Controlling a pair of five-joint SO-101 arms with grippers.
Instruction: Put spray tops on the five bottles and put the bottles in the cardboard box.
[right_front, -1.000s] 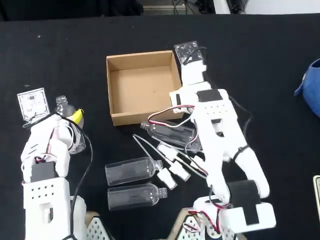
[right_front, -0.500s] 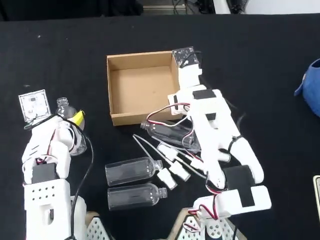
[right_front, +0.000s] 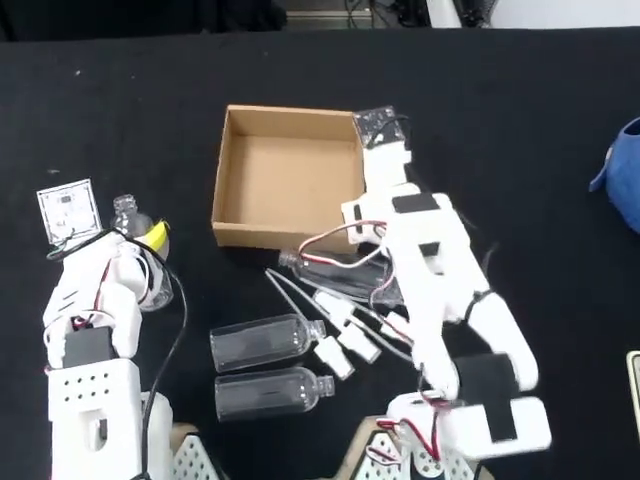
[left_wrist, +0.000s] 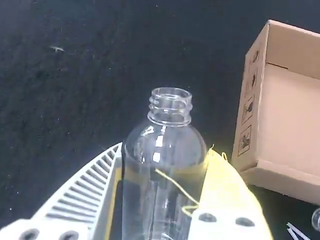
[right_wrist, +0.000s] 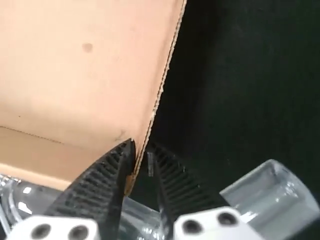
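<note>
- The table (right_front: 520, 120) is covered with a matt black cloth.
- The right arm (right_front: 430, 250), made of white plastic links with red and white wires, is stretched across the table up to the right wall of the box.
- The box (right_front: 285, 175) is of plain brown corrugated cardboard, square and open at the top. It is placed near the middle of the table, and its smooth floor is bare.
- Two lying bottles (right_front: 262, 342), (right_front: 268, 392), clear and round, are laid side by side in front of the box, with necks to the right.
- A fourth bottle (right_front: 325, 272) is laid just before the front wall of the box, partly under the right arm.
- The held bottle (left_wrist: 170, 107), clear and with an open threaded neck, is kept to the left of the box, apart from it.
- The left gripper (left_wrist: 165, 155) is pressed on it from both sides with one white ribbed jaw and one yellow jaw.
- The right gripper (right_wrist: 141, 152), with black ribbed jaws, is pinched on the thin edge of the box wall, with one jaw inside and one outside.
- The spray tops (right_front: 340, 335), white with thin tubes, are laid between the lying bottles and the right arm.
</note>
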